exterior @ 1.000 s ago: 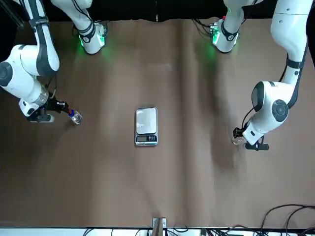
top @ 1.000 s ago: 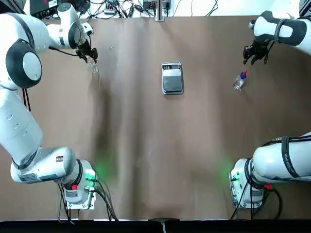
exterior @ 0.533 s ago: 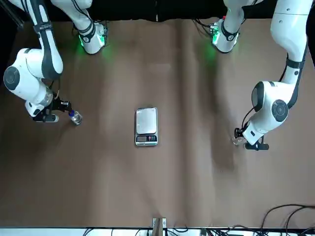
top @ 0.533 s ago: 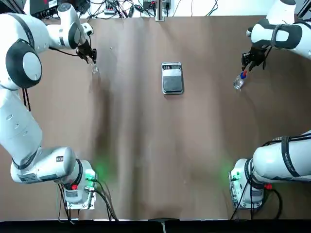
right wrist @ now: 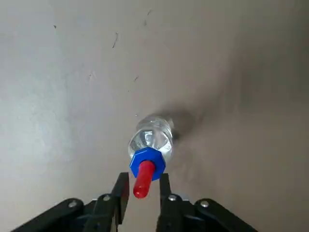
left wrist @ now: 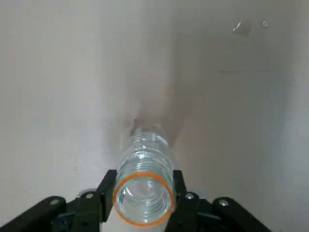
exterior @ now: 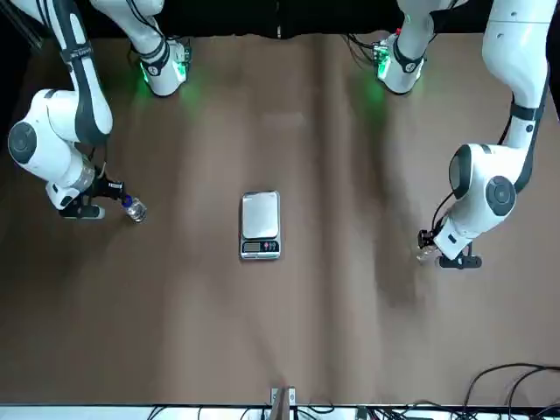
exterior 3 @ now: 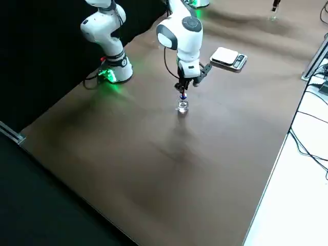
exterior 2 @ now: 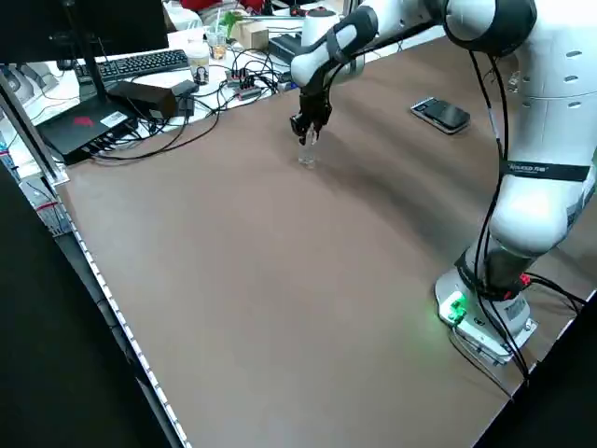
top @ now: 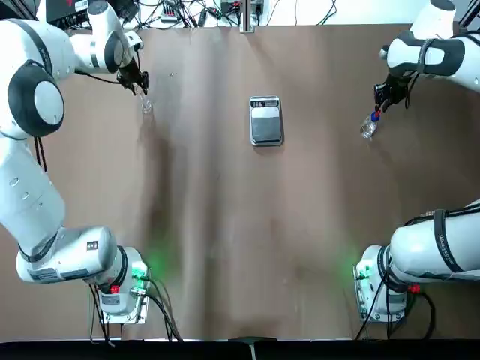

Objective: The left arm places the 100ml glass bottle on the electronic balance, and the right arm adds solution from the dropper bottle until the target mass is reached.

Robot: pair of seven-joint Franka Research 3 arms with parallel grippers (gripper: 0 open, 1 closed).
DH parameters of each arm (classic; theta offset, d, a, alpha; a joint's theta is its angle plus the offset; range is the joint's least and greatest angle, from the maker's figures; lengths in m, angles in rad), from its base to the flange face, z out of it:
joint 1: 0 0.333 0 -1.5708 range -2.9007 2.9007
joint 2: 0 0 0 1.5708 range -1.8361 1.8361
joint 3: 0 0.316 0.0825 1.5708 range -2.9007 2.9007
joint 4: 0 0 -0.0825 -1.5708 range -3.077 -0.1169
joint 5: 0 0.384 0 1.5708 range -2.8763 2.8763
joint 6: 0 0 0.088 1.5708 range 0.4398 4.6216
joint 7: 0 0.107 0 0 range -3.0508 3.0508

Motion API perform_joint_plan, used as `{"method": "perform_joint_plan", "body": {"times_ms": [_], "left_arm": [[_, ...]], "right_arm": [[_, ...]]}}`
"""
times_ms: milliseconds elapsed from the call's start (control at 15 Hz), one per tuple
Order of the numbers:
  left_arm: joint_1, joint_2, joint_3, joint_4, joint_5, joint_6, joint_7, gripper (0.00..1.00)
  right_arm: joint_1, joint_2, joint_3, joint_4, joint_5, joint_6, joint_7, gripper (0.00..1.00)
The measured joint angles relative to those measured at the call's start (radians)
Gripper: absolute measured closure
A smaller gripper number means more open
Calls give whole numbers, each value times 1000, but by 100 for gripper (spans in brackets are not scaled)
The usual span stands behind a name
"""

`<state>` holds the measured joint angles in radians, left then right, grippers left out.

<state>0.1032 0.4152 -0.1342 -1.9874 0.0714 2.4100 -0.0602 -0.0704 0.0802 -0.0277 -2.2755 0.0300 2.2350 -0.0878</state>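
Two robot arms, two clear bottles (left wrist: 143, 186) (right wrist: 152, 137), one silver scale (top: 265, 121).

The left arm (top: 34, 176) has rounded, glossy white segments, with grey joint rings and a dark round cap at the elbow that frames a white disc. A small dark square mark sits on its lower segment near the base, and in the left side view a black band with pale lettering wraps a white segment. Its left gripper (left wrist: 144, 203) is black and angular, with silvery screw heads on both sides. The right arm (top: 431, 244) is white too, with dark grey joint covers, and black cables run along it under black straps. Its right gripper (right wrist: 145, 199) is likewise black, with flat-sided fingers and bright round screws. Both bases show green light and a red button-like part, with black cables trailing off.
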Motion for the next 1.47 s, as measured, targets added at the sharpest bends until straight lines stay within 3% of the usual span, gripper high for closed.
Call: {"method": "perform_joint_plan", "body": {"times_ms": [133, 200, 333, 533, 667, 867, 1133, 1333, 1467], "left_arm": [[1, -24, -8, 22, 0, -54, -7, 49], [4, -57, -41, 57, 0, -146, -37, 49], [3, -80, -91, 99, 0, -224, -111, 49], [-12, -86, -172, 168, 0, -309, -237, 49], [-62, -84, -192, 215, 0, -344, -313, 49], [-184, -51, -192, 283, 0, -356, -454, 49], [-335, 55, -183, 427, 0, -392, -615, 49], [-479, 124, -110, 522, 0, -405, -705, 49], [-576, 165, -64, 566, 0, -405, -760, 49]], "right_arm": [[0, 4, 0, 0, 0, 5, 0, 67], [0, 7, 0, 0, 0, 6, 0, 68], [0, 9, 0, -1, 0, 7, 0, 71], [0, 10, 0, -1, 0, 7, -1, 78], [0, 11, 0, -1, -1, 7, -1, 79], [0, 13, 0, -2, -1, 8, -1, 79], [0, 15, 0, -3, -1, 10, -1, 79], [0, 15, 0, -3, -2, 13, -1, 81], [0, 16, -1, -3, -2, 13, -1, 88]]}}
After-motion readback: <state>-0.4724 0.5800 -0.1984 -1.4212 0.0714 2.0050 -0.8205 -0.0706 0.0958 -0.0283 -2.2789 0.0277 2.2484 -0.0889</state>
